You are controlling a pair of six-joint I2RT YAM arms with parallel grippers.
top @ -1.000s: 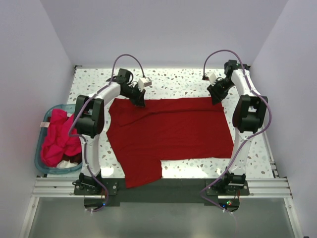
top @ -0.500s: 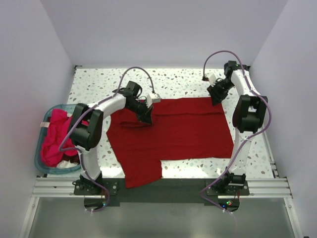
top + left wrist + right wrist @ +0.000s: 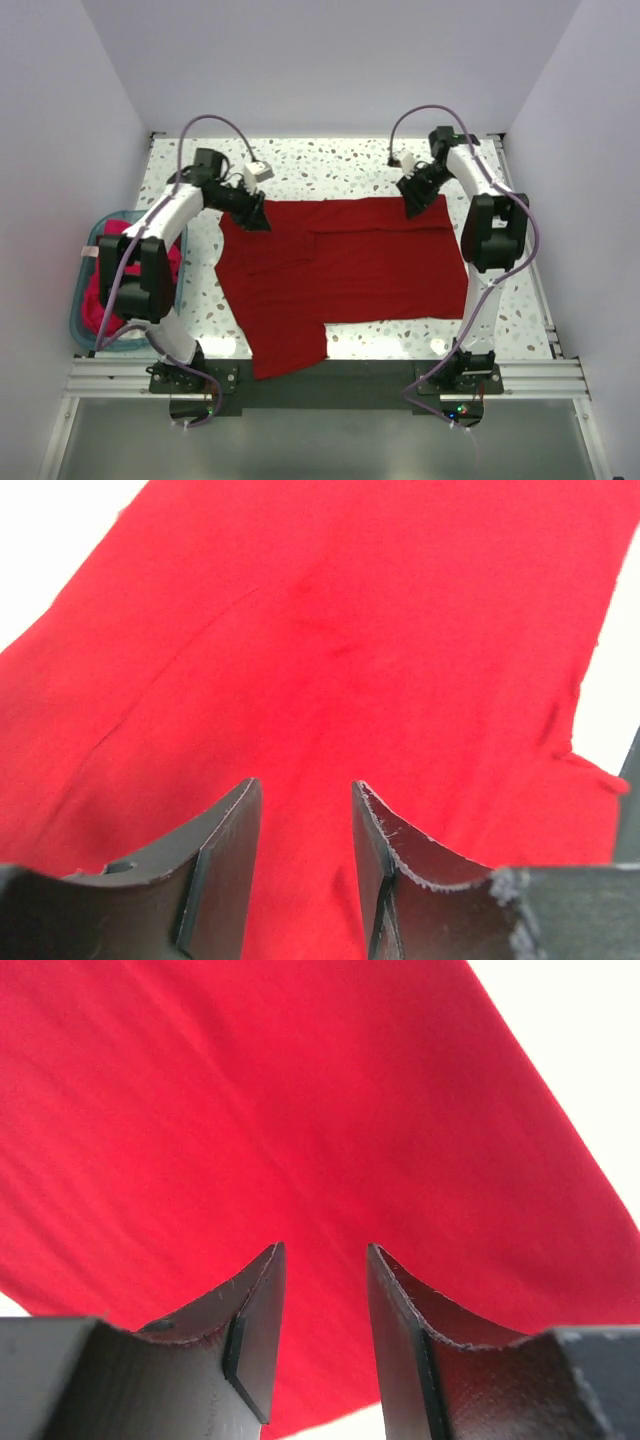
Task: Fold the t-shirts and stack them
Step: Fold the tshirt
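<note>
A deep crimson t-shirt (image 3: 360, 270) lies spread flat on the speckled table, with one part reaching to the near edge (image 3: 288, 350) and a folded-in flap near its far left. My left gripper (image 3: 256, 215) is open just over the shirt's far left corner; its wrist view shows red cloth (image 3: 330, 630) below the parted jaws (image 3: 305, 800). My right gripper (image 3: 412, 206) is open over the shirt's far edge, right of middle; its wrist view shows cloth (image 3: 280, 1110) under the empty jaws (image 3: 325, 1255). Brighter pinkish-red shirts (image 3: 103, 300) lie bunched in the basket.
The teal plastic basket (image 3: 78, 328) stands on the table at its left edge beside the left arm. Bare speckled tabletop (image 3: 340, 165) shows behind the shirt and along its right side (image 3: 515, 300). White walls close in the table on three sides.
My left gripper has let go of the cloth it carried inward and moved back left to the shirt's far left corner. My right gripper has shifted a little left along the far edge.
</note>
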